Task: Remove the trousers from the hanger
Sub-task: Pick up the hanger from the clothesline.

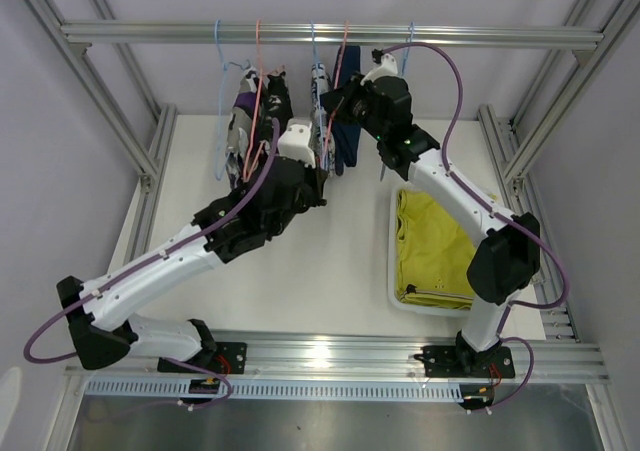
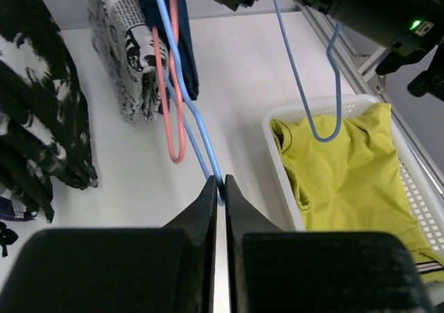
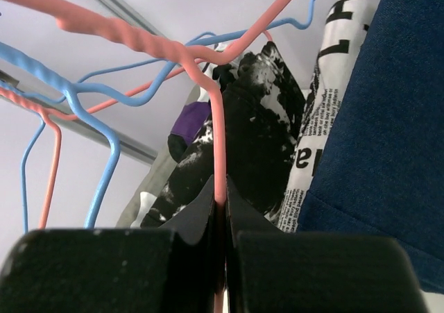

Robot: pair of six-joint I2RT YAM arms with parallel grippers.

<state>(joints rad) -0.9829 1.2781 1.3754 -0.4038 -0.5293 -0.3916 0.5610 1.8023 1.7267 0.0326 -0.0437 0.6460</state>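
From above, a metal rail (image 1: pixel 330 34) crosses the back of a white table (image 1: pixel 340 261), with wire hangers hooked over it. At the left hang black, white and purple trousers (image 1: pixel 250 111). Next to them, the left gripper (image 2: pixel 220 188) has its fingers pressed together on the bottom loop of a blue hanger (image 2: pixel 182 84). Just beyond are newsprint-patterned trousers (image 2: pixel 125 56), then navy blue trousers (image 1: pixel 347 141), both hanging from the rail. The right gripper (image 3: pixel 222 202) is raised beside the navy pair, its fingers clamped on the upright wire of a pink hanger (image 3: pixel 218 132). At the far right, yellow-green trousers (image 1: pixel 430 241) lie inside a white basket (image 1: pixel 392 261) on the table.
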